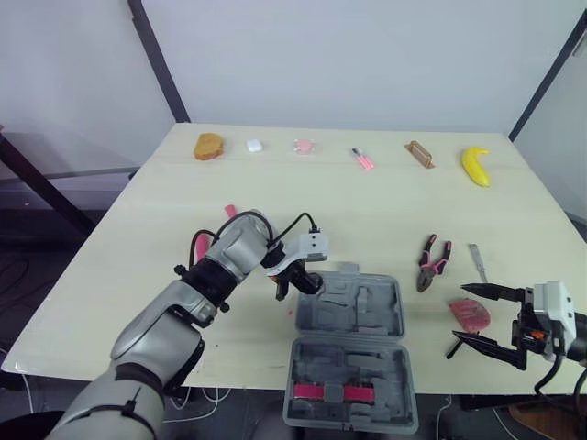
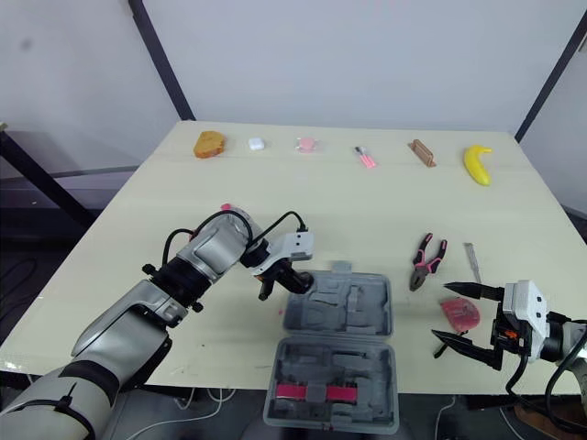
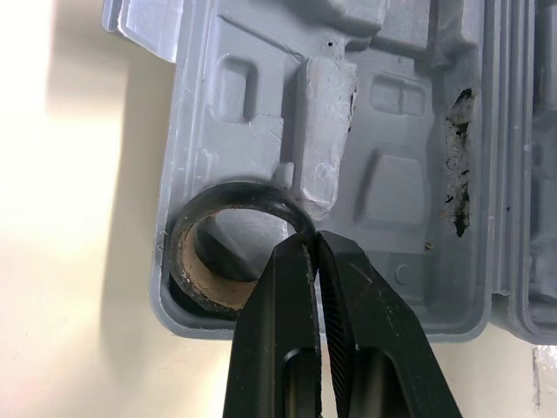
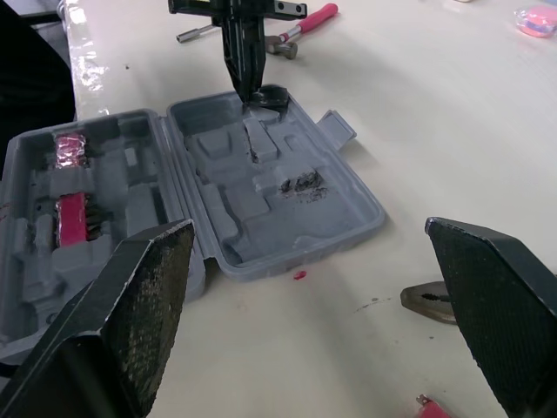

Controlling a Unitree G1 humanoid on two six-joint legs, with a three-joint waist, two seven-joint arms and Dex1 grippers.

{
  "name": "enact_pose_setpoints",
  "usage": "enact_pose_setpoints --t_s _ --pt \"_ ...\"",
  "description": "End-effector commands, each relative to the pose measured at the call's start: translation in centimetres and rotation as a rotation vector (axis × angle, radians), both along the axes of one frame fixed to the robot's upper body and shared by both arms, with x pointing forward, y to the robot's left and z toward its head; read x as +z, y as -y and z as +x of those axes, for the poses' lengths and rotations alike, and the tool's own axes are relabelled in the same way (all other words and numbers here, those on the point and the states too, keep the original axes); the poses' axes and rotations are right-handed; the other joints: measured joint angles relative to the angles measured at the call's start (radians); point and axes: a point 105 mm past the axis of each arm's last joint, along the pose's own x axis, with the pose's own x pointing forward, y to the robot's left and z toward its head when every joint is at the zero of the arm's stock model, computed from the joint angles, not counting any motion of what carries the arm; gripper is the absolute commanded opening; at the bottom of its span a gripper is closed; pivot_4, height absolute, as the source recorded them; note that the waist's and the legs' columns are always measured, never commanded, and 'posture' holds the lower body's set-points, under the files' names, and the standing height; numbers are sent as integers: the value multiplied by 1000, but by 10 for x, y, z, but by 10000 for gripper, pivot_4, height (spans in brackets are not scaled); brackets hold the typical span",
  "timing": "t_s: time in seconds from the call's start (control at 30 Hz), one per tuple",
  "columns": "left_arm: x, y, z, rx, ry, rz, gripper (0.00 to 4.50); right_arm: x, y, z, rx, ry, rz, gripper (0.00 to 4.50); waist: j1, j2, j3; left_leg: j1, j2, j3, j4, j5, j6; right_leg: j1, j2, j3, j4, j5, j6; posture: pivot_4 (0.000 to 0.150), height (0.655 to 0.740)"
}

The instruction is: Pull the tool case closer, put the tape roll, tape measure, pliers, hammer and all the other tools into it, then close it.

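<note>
The open tool case (image 1: 396, 302) lies near the front edge of the tabletop (image 1: 367, 211), a pink-handled tool (image 1: 332, 392) already seated in its near half. The left hand (image 3: 312, 244) reaches into the far half's left corner, fingers pressed together at the rim of the tape roll (image 3: 239, 193), which sits in a round recess there; whether they pinch the roll cannot be told. The right hand (image 2: 440, 312) hangs at the tabletop's right front, fingers spread wide, with the red tape measure (image 1: 471, 314) between them as seen from the head. Pliers (image 1: 430, 262) and a small metal tool (image 1: 478, 262) lie just beyond. The right wrist view brings out the hammer (image 4: 300, 28) beyond the case, largely covered by the left arm from the head camera. A banana (image 1: 475, 166) lies along the far edge
</note>
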Motion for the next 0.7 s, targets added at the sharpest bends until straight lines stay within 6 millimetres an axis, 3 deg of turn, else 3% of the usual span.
enact_pose_setpoints --t_s 0.03,0.3,0.33,0.47,0.7 --pt "4 -1 2 -11 21 7 699 9 2 0 4 40 -11 45000 0 0 0 0 0 0 0 0 0 0 0 0 0 0 0 1500 7400" --pt "5 5 6 -18 72 -16 699 9 3 -1 1 37 -12 45000 1 0 0 0 0 0 0 0 0 0 0 0 0 0 0 1500 7400" --pt "6 5 6 -23 73 -16 7187 9 4 -1 0 36 -12 45000 1 0 0 0 0 0 0 0 0 0 0 0 0 0 0 1500 7400" --pt "5 4 4 -38 64 -8 23542 9 4 0 -2 35 -12 45000 0 0 0 0 0 0 0 0 0 0 0 0 0 0 0 1500 7400" --pt "9 3 3 -58 73 14 23542 8 5 0 -2 34 -17 45000 0 0 0 0 0 0 0 0 0 0 0 0 0 0 0 1500 7400"
